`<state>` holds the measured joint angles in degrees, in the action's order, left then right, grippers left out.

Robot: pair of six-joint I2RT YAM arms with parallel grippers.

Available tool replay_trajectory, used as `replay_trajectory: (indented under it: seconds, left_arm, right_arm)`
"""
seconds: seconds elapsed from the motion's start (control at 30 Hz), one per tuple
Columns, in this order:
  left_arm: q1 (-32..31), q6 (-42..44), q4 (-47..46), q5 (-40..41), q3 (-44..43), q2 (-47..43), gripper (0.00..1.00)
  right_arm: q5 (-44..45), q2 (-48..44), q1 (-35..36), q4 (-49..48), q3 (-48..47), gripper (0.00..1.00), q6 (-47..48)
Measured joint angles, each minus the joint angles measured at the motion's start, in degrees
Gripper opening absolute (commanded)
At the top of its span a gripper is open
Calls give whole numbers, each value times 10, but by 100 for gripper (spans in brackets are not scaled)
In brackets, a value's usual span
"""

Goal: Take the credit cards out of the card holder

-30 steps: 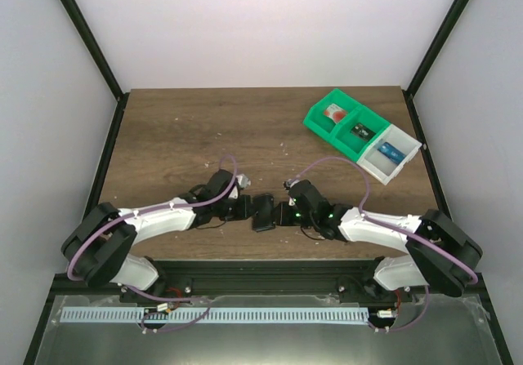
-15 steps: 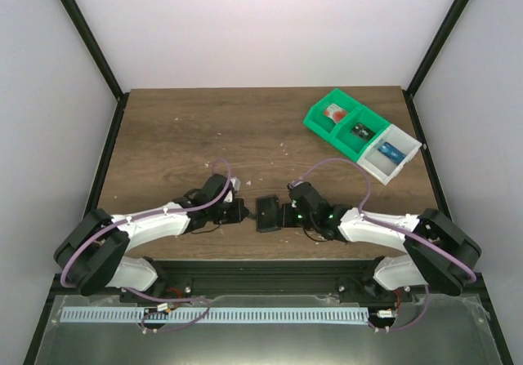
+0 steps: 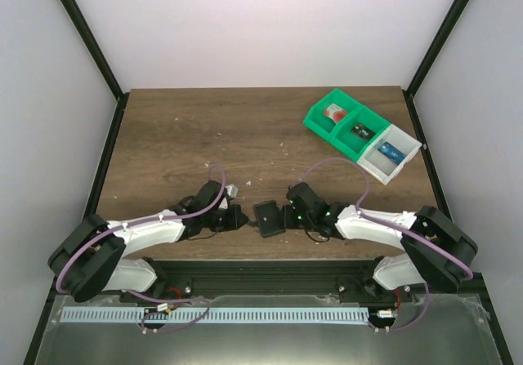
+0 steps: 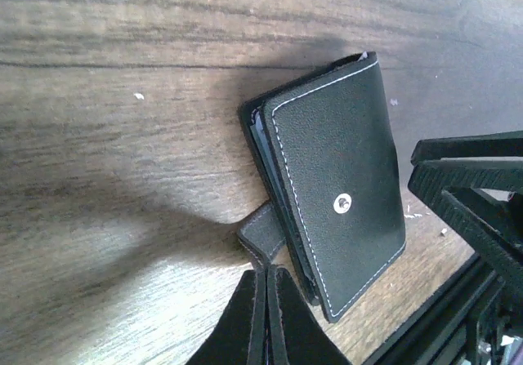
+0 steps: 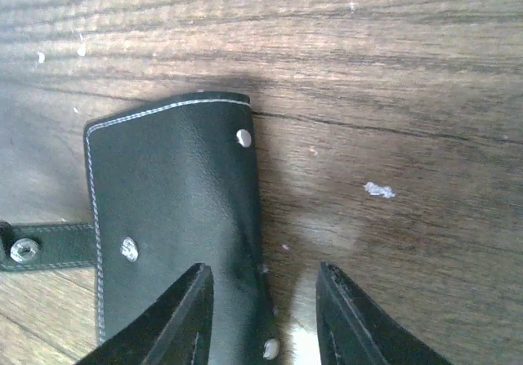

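The card holder point(image 3: 267, 217) is dark leather with white stitching and lies folded shut on the wooden table between the two arms. In the left wrist view the card holder point(image 4: 335, 185) shows a metal snap and a short strap tab point(image 4: 263, 236). My left gripper point(image 4: 268, 272) is shut, with its tips right at that tab. My right gripper point(image 5: 263, 279) is open; one finger is over the card holder point(image 5: 172, 210) and the other over bare wood. No credit cards show at the holder. A pale card with red point(image 3: 331, 112) lies in the green bin.
A green bin point(image 3: 343, 139) and a white bin point(image 3: 406, 158) stand at the back right, each holding small items. Black frame posts run along both table sides. The arm bases sit at the near edge.
The left gripper has drawn slightly to the left, but its tips are at the holder's strap tab. The right gripper has opened, and the holder now lies flat on the table.
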<state>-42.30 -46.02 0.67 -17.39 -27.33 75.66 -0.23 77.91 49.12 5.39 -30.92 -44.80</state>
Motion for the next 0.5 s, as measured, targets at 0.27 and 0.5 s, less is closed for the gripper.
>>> replay_trajectory:
  seconds: [0.27, 0.5]
  left_arm:
    - [0, -22, -19, -29, 8, -12, 0]
    - [0, -43, -27, -44, 4, -42, 0]
  right_arm:
    - [31, 3, 37, 80, -72, 60, -8]
    - [46, 42, 59, 112, -116, 68, 1]
